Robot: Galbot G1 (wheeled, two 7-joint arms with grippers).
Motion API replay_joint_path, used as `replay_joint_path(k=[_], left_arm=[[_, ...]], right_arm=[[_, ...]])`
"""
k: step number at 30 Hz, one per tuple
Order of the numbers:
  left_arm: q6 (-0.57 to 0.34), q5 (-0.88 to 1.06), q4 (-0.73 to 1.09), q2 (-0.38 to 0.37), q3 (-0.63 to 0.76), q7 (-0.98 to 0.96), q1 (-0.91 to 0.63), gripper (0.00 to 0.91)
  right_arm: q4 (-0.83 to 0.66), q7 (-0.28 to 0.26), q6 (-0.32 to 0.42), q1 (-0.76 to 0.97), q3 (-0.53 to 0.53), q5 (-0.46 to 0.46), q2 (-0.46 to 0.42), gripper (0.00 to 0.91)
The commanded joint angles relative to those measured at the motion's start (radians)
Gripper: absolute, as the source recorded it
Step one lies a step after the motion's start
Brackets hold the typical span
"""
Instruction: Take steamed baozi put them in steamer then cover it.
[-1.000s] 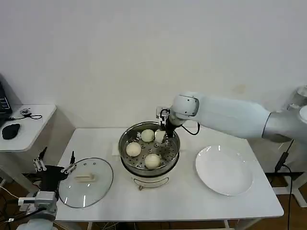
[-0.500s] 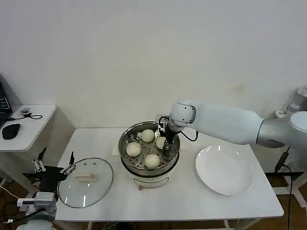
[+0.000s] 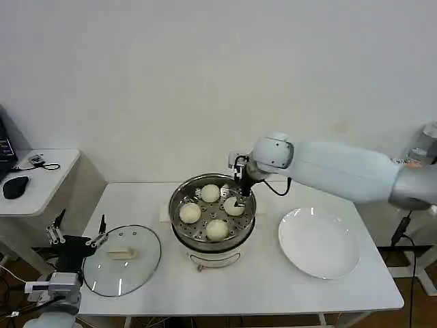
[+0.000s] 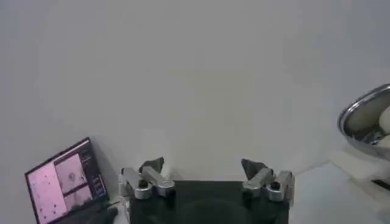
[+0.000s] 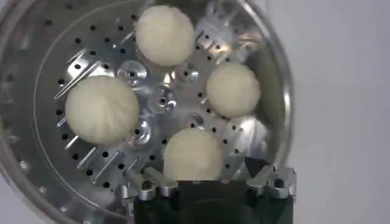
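Note:
The steamer (image 3: 179, 205) stands mid-table, a shiny steel pot with a perforated tray. Several cream-white baozi lie on that tray; the one at the right (image 3: 233, 206) is nearest my right gripper (image 3: 240, 191). That gripper hangs open just above the pot's back right, holding nothing. In the right wrist view the right gripper (image 5: 208, 180) straddles the nearest baozi (image 5: 192, 155), with the steamer (image 5: 286, 109) rim around it. The cover (image 3: 140, 263), a clear glass lid, lies flat on the table's left. My left gripper (image 3: 77, 236) waits open beside it, off the table's left edge.
A flat white plate (image 3: 319, 242) lies right of the steamer. A small side table (image 3: 41, 179) with a mouse stands at far left. The left wrist view shows the left gripper (image 4: 203, 168), a lit screen (image 4: 61, 182) and the steamer (image 4: 365, 115) edge.
My right gripper lowered the baozi it held onto the tray, let go of it and rose slightly toward the pot's back right. The left arm stayed put.

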Motion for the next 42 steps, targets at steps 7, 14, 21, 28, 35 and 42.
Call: replay_joint_path(k=[7, 14, 21, 28, 35, 42], left_arm=[[-0.045, -0.037, 0.019, 0.0, 0.015, -0.04, 0.005, 0.907], [-0.149, 0.016, 0.063, -0.001, 0.01, -0.003, 0.018, 0.907], [-0.261, 0.261, 0.095, 0.01, 0.015, 0.062, 0.044, 0.907], [-0.355, 0.586, 0.183, 0.022, 0.051, 0.066, 0.073, 0.907], [-0.442, 1.011, 0.338, 0.085, 0.079, 0.014, 0.069, 0.907], [-0.412, 1.184, 0.424, 0.101, 0.093, 0.021, 0.039, 0.907]], right_arm=[[0.325, 0.685, 0.422, -0.621, 0.664, -0.005, -0.262, 0.907], [0.328, 0.626, 0.663, -1.231, 1.332, -0.327, -0.109, 0.907], [0.382, 0.535, 0.785, -1.654, 1.868, -0.326, 0.097, 0.907], [0.456, 0.442, 0.808, -1.949, 2.173, -0.268, 0.232, 0.907], [0.46, 0.442, 0.854, -2.01, 2.231, -0.353, 0.268, 0.907], [0.486, 0.45, 0.853, -2.015, 2.225, -0.354, 0.305, 0.907]])
